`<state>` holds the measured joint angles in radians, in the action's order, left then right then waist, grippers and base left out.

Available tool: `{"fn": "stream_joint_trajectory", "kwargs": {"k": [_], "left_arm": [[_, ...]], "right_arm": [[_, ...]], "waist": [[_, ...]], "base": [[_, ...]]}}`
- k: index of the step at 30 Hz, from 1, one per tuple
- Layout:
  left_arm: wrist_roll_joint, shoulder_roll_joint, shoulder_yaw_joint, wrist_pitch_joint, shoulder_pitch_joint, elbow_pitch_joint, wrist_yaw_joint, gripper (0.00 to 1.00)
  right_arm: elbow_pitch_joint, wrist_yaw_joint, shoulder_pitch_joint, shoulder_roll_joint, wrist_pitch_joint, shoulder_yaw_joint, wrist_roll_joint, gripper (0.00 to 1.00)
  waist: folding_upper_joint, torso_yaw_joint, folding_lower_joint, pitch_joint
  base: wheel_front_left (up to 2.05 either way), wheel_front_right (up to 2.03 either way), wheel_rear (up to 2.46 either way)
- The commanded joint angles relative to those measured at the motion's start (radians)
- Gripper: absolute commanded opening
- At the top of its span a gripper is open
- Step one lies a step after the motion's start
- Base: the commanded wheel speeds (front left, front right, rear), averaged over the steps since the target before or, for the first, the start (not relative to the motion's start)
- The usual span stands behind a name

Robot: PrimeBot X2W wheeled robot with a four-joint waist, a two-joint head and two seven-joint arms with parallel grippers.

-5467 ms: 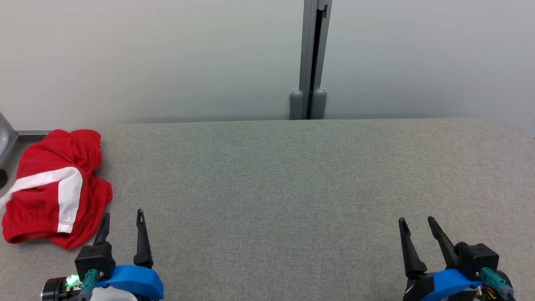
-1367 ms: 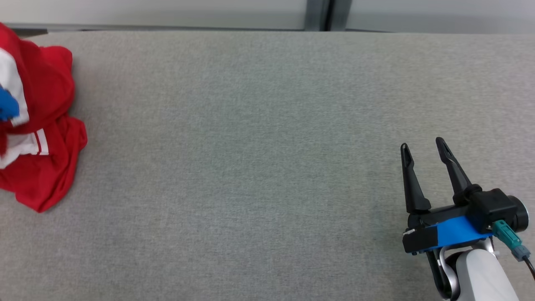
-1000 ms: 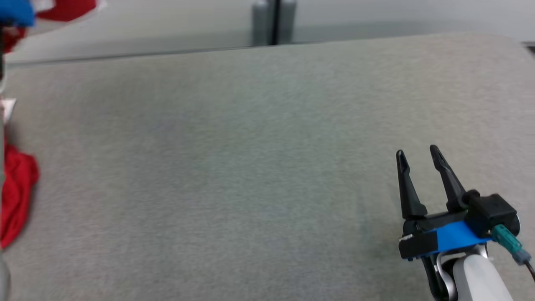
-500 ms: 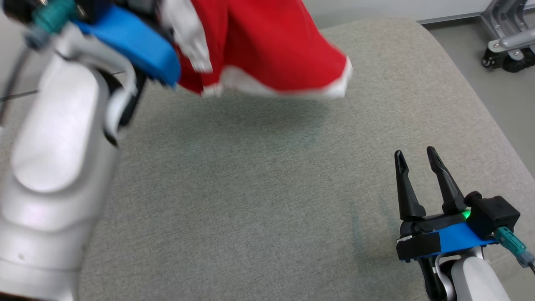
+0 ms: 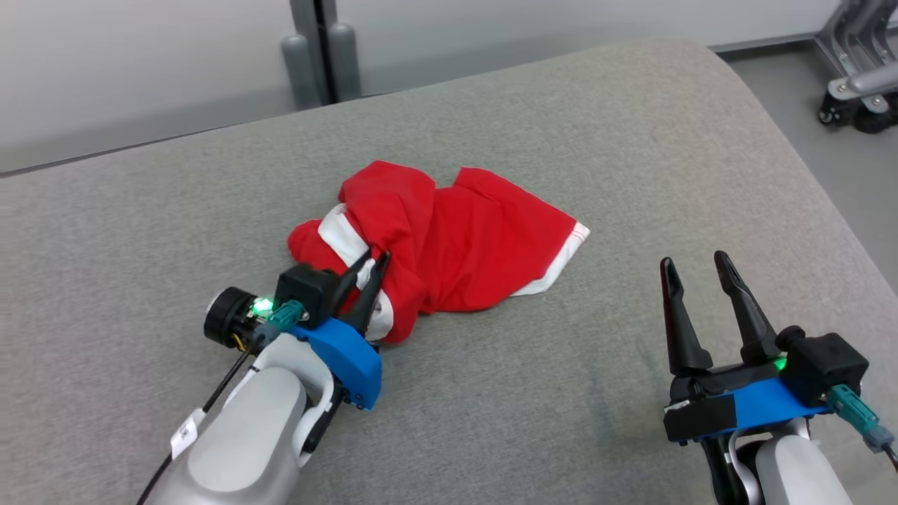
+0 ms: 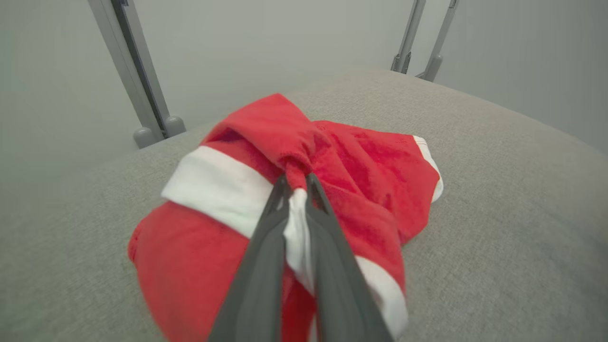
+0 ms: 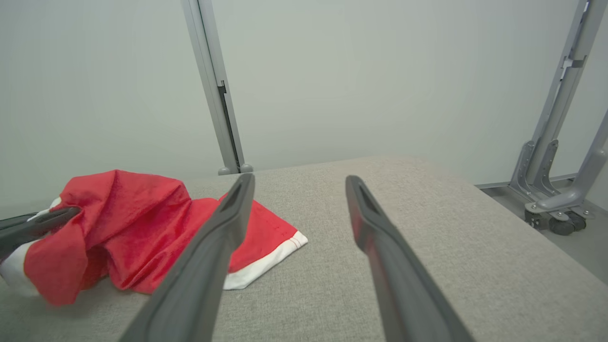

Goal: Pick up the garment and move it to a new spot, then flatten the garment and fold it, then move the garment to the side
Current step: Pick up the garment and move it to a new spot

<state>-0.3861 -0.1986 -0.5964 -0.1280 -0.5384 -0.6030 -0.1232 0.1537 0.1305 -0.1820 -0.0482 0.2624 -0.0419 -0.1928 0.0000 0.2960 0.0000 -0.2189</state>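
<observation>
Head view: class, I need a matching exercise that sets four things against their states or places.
1 left gripper
2 right gripper
3 garment
4 wheeled stand

A open, empty
B crumpled on the grey padded surface
C shut on the garment's fabric
D on the floor, far right

Pairs: 1-C, 2-A, 3-B, 4-D

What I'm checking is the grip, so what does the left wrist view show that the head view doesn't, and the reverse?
Left wrist view: close up, the left gripper shut on a white-trimmed fold of the red garment. Head view: the right gripper, open and apart from the garment, plus the left arm's pale forearm. Both: the garment crumpled on the grey padded surface, with a grey post behind it.
</observation>
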Motion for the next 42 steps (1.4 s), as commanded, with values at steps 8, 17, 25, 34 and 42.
{"fn": "stream_joint_trajectory", "kwargs": {"k": [8,17,25,34,42], "left_arm": [[0.018,0.009,0.078,-0.136,-0.006,0.023,0.069,1.00],[0.074,-0.042,0.284,-0.137,0.141,0.250,0.141,1.00],[0.141,-0.062,0.472,-0.137,0.313,0.386,0.176,1.00],[0.192,-0.004,0.594,-0.138,0.488,0.443,0.127,1.00],[0.230,0.067,0.636,-0.138,0.561,0.429,0.072,1.00]], "right_arm": [[0.017,0.000,0.029,-0.004,0.004,0.007,0.027,1.00],[0.024,0.000,0.051,-0.004,0.004,0.035,0.055,1.00],[0.040,0.000,0.072,-0.005,0.004,0.064,0.071,1.00],[0.065,0.000,0.097,-0.005,0.004,0.072,0.081,1.00],[0.097,0.000,0.135,-0.004,0.004,0.070,0.084,1.00]], "waist": [[0.0000,-0.076,0.0000,0.062],[0.0000,-0.179,0.0000,0.109],[0.0000,-0.259,0.0000,0.139],[0.0000,-0.299,0.0000,0.169],[0.0000,-0.311,0.0000,0.211]], "base": [[0.00,0.00,0.00],[0.00,0.00,0.00],[0.00,0.00,0.00],[0.00,0.00,0.00],[0.00,0.00,0.00]]}}
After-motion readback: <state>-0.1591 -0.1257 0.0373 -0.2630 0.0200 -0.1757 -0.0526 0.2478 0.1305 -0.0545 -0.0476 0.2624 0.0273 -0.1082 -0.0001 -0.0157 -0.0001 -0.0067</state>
